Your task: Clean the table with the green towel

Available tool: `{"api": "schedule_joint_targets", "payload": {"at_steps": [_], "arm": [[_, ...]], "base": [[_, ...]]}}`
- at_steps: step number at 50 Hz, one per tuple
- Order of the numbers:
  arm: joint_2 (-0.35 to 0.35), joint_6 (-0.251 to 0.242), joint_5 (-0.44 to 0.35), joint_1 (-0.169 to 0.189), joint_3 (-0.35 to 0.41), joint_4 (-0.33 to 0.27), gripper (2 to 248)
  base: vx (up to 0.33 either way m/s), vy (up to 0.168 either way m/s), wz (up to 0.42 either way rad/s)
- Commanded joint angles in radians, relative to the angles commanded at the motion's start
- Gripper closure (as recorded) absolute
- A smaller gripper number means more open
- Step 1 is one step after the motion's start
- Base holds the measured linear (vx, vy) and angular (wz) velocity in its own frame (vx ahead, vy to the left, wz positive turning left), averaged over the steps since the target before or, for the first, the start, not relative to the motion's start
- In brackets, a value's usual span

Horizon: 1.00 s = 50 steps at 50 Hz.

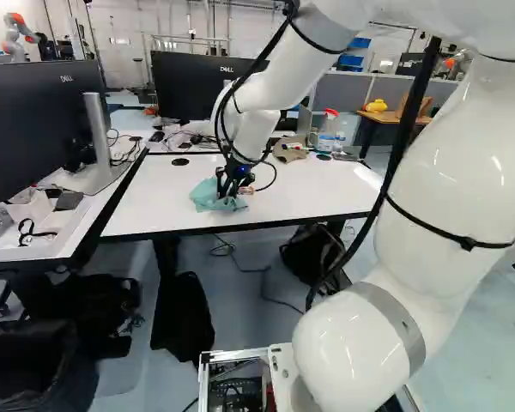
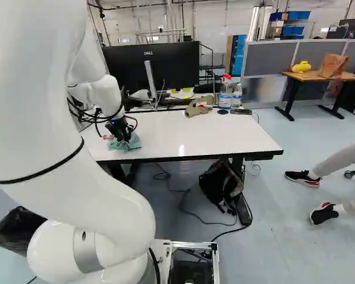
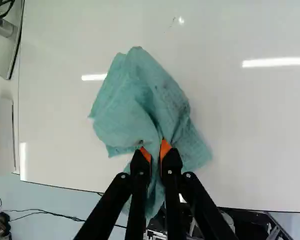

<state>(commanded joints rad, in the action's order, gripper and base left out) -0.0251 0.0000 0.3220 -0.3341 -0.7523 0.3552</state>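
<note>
Presently, gripper (image 1: 228,194): jaws nearly together, clamped on a fold of the green towel (image 3: 125,120).
Towel position: crumpled on the worktop (image 1: 309,193) near its front edge, partly spread ahead of the jaws.
Worktop surface: white, glossy; spray bottle (image 2: 226,97) and clear bottle (image 2: 237,97) near the far edge.
Room: monitor (image 2: 177,65) beyond; backpack (image 2: 216,184) below.

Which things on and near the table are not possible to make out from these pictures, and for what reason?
Tabletop under the green towel: wrist view, covered by the cloth.
Fold held in the gripper: wrist view, partly behind its fingers.
Faint specks on the tabletop: wrist view, too small to tell dirt from scratches.
Monitor at the left: left base view, outer side cut off by the edge.
</note>
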Motion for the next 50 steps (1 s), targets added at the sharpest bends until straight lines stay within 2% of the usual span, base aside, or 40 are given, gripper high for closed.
{"api": "schedule_joint_targets", "payload": {"at_steps": [8,21,50], "arm": [[0.038,0.0,0.0,0.017,0.016,0.0,209],[0.109,0.0,0.0,0.065,0.048,0.0,209],[0.155,0.0,0.0,0.184,0.092,0.0,209]], "base": [[0.0,0.0,0.0],[0.0,0.0,0.0],[0.0,0.0,0.0]]}}
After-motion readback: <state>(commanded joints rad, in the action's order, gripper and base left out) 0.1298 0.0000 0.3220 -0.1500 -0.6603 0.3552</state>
